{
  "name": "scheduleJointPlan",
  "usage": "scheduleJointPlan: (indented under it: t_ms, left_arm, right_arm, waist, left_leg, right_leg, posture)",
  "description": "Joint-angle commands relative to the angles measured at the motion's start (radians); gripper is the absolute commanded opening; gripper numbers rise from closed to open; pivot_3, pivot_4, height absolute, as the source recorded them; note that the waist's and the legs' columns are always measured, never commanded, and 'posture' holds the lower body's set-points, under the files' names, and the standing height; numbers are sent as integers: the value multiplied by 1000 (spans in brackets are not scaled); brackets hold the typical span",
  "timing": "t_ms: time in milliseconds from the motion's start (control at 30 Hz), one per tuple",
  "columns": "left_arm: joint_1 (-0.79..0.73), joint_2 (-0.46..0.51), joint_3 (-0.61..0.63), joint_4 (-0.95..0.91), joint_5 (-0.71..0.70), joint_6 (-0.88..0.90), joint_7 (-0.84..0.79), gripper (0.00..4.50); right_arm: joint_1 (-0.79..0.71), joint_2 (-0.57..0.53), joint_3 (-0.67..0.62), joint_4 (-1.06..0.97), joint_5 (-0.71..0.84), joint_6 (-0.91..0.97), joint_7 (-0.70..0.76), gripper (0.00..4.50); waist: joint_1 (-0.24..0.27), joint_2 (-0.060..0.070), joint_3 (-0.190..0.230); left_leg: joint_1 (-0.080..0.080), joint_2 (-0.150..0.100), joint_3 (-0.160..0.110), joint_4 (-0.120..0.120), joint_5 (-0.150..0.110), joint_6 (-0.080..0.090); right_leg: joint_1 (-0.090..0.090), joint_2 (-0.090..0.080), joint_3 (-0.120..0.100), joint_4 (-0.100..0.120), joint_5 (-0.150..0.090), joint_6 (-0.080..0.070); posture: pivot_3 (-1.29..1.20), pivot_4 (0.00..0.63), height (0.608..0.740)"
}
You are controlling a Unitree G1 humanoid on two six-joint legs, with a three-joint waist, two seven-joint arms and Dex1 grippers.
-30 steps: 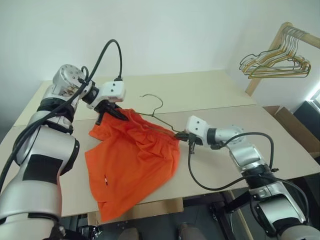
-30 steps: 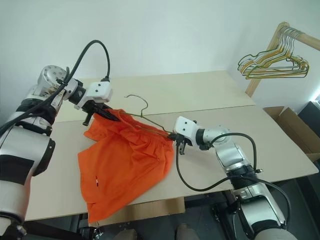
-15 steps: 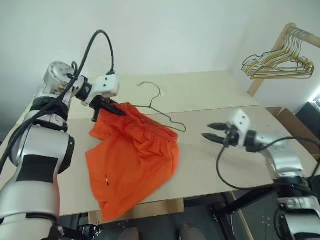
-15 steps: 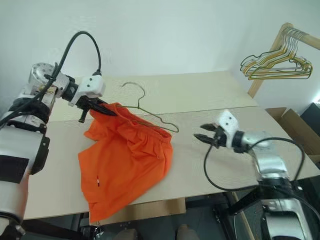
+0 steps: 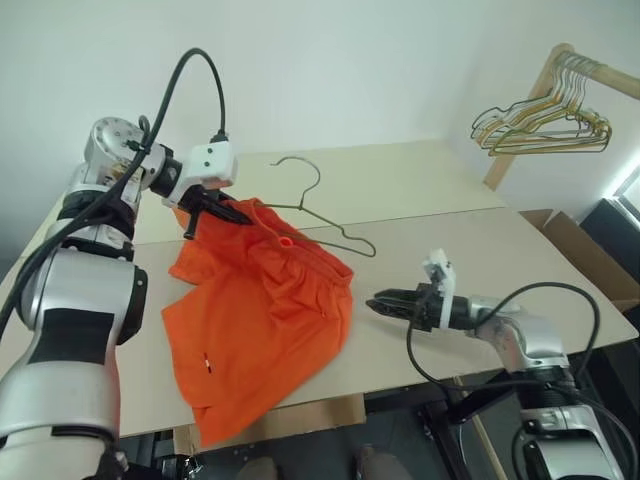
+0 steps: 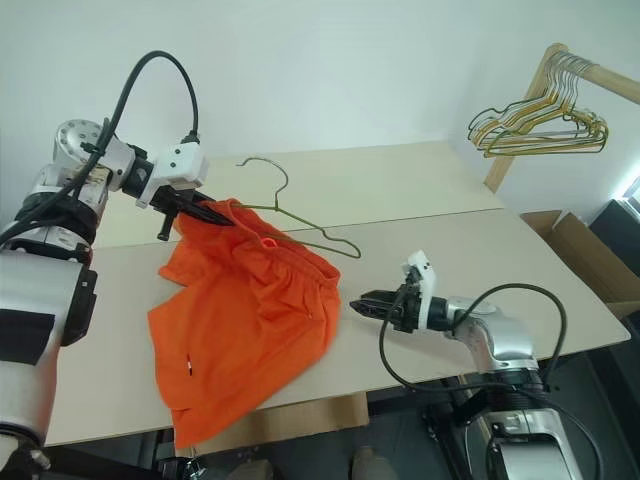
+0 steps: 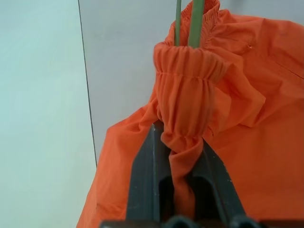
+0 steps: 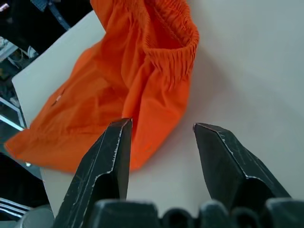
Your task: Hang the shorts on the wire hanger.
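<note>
Left gripper [image 7: 183, 156] is clamped on the gathered waistband of the shorts [image 5: 265, 320], holding that corner above the table [image 5: 470, 250]. Right gripper [image 8: 161, 142] is spread, empty, aimed at the free waistband end. The hanger [image 5: 320, 215] runs through the waistband, long axis diagonal, hook toward the wall. Best to pinch the free waistband and pull it along the wire.

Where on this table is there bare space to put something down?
Free: the far table strip behind the wire hanger, and the near right stretch beyond the right gripper, toward the cardboard box. Crowded: the left half, where the orange shorts spread under the left gripper.
</note>
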Motion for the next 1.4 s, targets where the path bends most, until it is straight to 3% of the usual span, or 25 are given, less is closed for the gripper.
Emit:
scheduleJointPlan:
  t_ms: [33,333,467,600,633,900,1233,1400]
  left_arm:
    - [-38,6,30,-10,4,-11,-3,0]
    - [-29,-1,41,-11,1,-7,-3,0]
    - [-23,0,49,-12,0,-7,-3,0]
    - [-19,3,54,-13,-1,-8,-3,0]
    - [-17,5,54,-13,-5,-5,-3,0]
    - [-12,29,18,-31,-75,17,-3,0]
    - [53,180,-270,-223,-376,72,-3,0]
    - [71,214,-338,-228,-404,45,-3,0]
  right_arm:
    - [-48,30,27,37,-38,-48,-30,2498]
    - [-153,109,60,225,-91,-94,-35,2498]
    - [-178,114,38,254,-60,-47,-12,1661]
    - [-182,111,45,265,-68,-43,-11,207]
    - [-180,110,52,266,-76,-50,-10,43]
    - [-186,108,28,297,-91,-71,-49,43]
    - [-213,9,-34,376,-89,-99,-4,43]
    - [-223,-17,-48,396,-93,-109,6,43]
  waist:
    - [3,0,0]
    - [-2,0,0]
    - [-5,0,0]
    - [-5,0,0]
    - [-5,0,0]
    - [-5,0,0]
    - [-6,0,0]
    - [-6,0,0]
  left_leg:
    - [-1,0,0,0,0,0]
    - [-1,0,0,1,0,0]
    - [-1,0,-1,1,0,0]
    - [-1,0,-1,1,0,0]
    - [-1,0,-1,1,0,0]
    - [-1,0,-1,1,0,0]
    - [-1,0,-2,1,0,0]
    - [-1,0,-2,1,0,0]
  right_leg:
    - [0,0,0,0,0,0]
    - [-1,0,-1,1,0,1]
    - [-1,0,-1,1,0,1]
    - [-1,-1,-1,1,0,1]
    - [-1,-1,-1,1,0,1]
    - [-1,-1,-1,1,0,1]
    - [-1,-1,0,2,0,1]
    - [-1,-1,0,2,0,1]
  posture:
    - [-3,0,740]
    - [-1,0,740]
    - [7,0,740]
    - [8,0,740]
    - [10,0,740]
    - [8,0,740]
    - [0,0,740]
    - [7,0,740]
